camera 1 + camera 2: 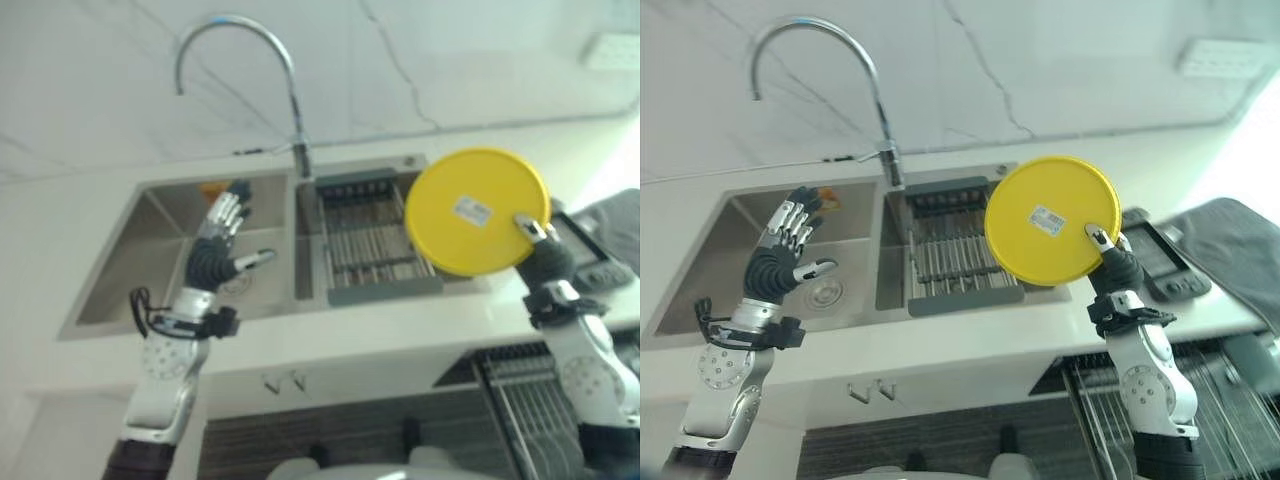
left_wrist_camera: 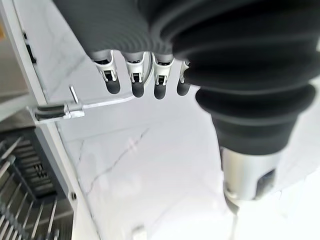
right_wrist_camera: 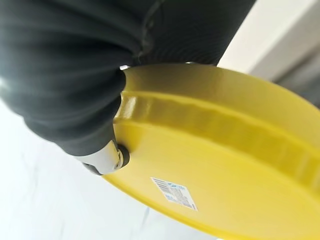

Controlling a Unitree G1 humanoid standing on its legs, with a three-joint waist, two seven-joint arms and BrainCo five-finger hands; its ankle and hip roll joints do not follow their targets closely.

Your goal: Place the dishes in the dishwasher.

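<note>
Plate: you have the yellow plate held up on edge above the right sink basin, its underside with a white sticker facing you
Right hand: your right hand pinches the plate's lower right rim, thumb on the underside
Rack: a grey drying rack sits in the right basin, behind and below the plate
Left hand: your left hand hovers over the left basin, fingers straight and spread, holding nothing
Tap: the curved tap rises between the two basins
Dishwasher: its wire rack shows below the counter's edge, under your right arm

White veined wall behind a pale counter — steel double sink, arched faucet.
</note>
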